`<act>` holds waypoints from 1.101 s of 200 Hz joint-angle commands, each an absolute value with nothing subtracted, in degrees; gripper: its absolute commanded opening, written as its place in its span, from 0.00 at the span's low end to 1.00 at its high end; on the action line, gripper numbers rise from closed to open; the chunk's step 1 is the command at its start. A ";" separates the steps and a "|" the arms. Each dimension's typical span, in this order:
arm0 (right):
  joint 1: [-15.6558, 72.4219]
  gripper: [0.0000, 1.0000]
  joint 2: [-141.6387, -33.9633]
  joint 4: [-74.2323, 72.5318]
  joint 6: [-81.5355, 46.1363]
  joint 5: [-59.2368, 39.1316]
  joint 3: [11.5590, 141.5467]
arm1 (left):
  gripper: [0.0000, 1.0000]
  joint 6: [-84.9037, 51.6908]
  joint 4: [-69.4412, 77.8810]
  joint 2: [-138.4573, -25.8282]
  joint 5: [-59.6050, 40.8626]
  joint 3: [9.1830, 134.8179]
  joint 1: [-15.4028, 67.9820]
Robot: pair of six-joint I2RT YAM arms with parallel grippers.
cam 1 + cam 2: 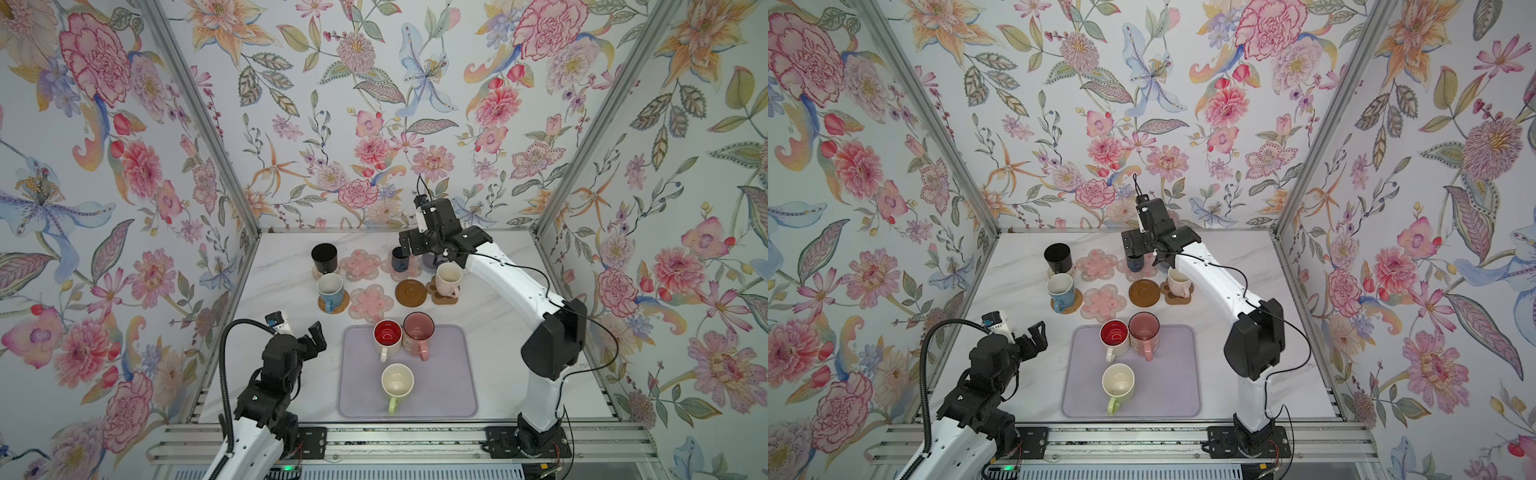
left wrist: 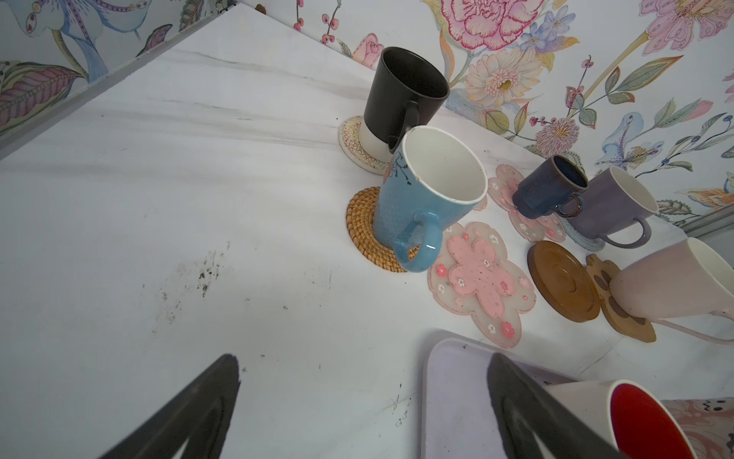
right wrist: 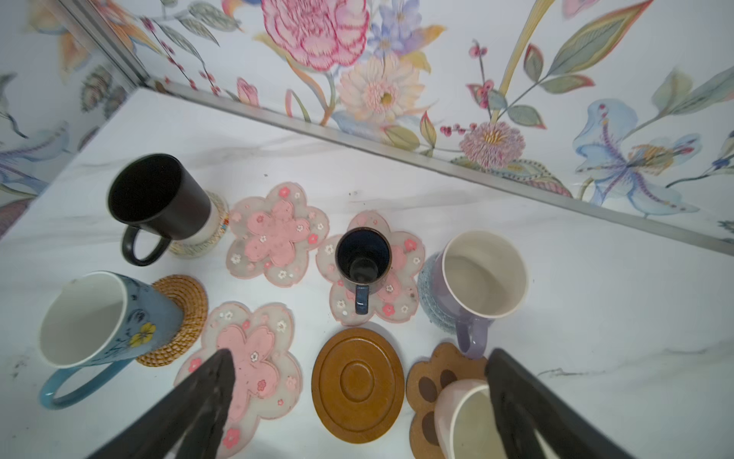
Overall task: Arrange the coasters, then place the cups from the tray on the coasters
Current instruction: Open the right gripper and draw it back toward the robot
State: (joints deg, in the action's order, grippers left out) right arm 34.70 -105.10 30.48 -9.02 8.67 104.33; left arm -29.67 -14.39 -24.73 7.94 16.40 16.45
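On the lavender tray (image 1: pixel 451 386) stand the red-inside white cup (image 1: pixel 387 336), the pink floral cup (image 1: pixel 418 330) and the cream-green cup (image 1: pixel 397 381). Behind it, the black cup (image 1: pixel 324 257), light blue cup (image 1: pixel 330 289), navy cup (image 1: pixel 401 258), lavender cup (image 3: pixel 482 274) and cream-pink cup (image 1: pixel 449 278) each sit on a coaster. Two pink flower coasters (image 1: pixel 360 265) (image 1: pixel 371 302) and the brown disc (image 1: pixel 411 292) are bare. My right gripper (image 3: pixel 359 359) hovers open over the back row, holding nothing. My left gripper (image 2: pixel 363 361) is open, left of the tray.
The floral back wall (image 1: pixel 374 187) with its metal rail runs close behind the coaster rows. The right arm (image 1: pixel 511 282) stretches over the table's right side. Bare marble tabletop (image 2: pixel 159 198) lies left of the cups. Side walls close in both flanks.
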 commanded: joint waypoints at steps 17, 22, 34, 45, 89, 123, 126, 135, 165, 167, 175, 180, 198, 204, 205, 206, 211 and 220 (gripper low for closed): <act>34.53 0.99 -87.59 18.23 -12.88 10.65 78.92 | 0.99 -29.44 -14.49 -24.08 8.10 17.40 15.95; 34.46 0.99 -85.00 17.74 -13.57 11.19 75.66 | 0.99 -29.44 -14.50 -24.08 8.02 17.48 15.91; 34.31 0.99 -79.24 16.79 -15.40 12.13 68.10 | 0.99 -29.50 -14.58 -24.25 7.92 17.58 15.96; 34.19 0.99 -74.77 16.08 -17.05 13.08 62.12 | 0.99 -29.62 -14.58 -24.46 7.68 17.73 15.90; 32.52 0.99 -65.53 15.03 -19.95 15.11 51.04 | 0.99 -30.15 -13.97 -25.35 4.56 18.28 16.00; 31.82 0.99 -65.37 14.58 -19.95 14.91 51.40 | 0.99 -30.41 -14.64 -27.10 1.24 19.66 15.92; 31.81 0.99 -65.43 14.46 -19.95 14.86 51.48 | 0.99 -30.41 -14.84 -27.34 1.02 19.87 15.91; 31.81 0.99 -65.71 14.28 -20.02 14.85 51.49 | 0.99 -30.50 -15.18 -28.05 0.07 20.44 15.93; 30.07 0.99 -66.27 14.08 -20.16 14.68 51.10 | 0.97 -31.15 -15.65 -29.87 -2.89 21.83 16.13; 30.11 0.99 -66.27 14.07 -20.20 14.68 51.01 | 0.97 -31.19 -15.67 -29.92 -3.25 21.87 16.10; 30.06 0.99 -66.29 14.12 -20.29 14.70 50.84 | 0.96 -31.41 -15.65 -30.18 -4.62 22.15 16.22; 29.93 0.99 -66.19 14.08 -20.24 14.68 50.77 | 0.95 -31.67 -15.71 -30.36 -5.31 22.39 16.43; 29.72 0.99 -65.90 14.04 -20.47 14.74 50.28 | 0.93 -32.65 -16.19 -30.66 -6.54 23.09 18.03; 29.58 0.99 -65.92 13.95 -20.56 14.68 50.15 | 0.93 -33.00 -16.62 -30.67 -6.30 23.40 19.27; 29.55 0.99 -65.87 13.88 -20.56 14.68 50.08 | 0.93 -33.07 -16.66 -30.67 -6.18 23.43 19.43; 29.54 0.99 -65.90 13.88 -20.61 14.63 50.04 | 0.93 -33.10 -16.72 -30.76 -6.08 23.49 19.60; 29.38 0.99 -65.94 13.85 -20.72 14.53 50.01 | 0.93 -33.41 -17.01 -30.80 -5.49 23.71 20.81; 29.19 0.99 -66.12 13.69 -20.87 14.22 49.90 | 0.93 -34.02 -17.66 -30.85 -3.82 24.14 23.52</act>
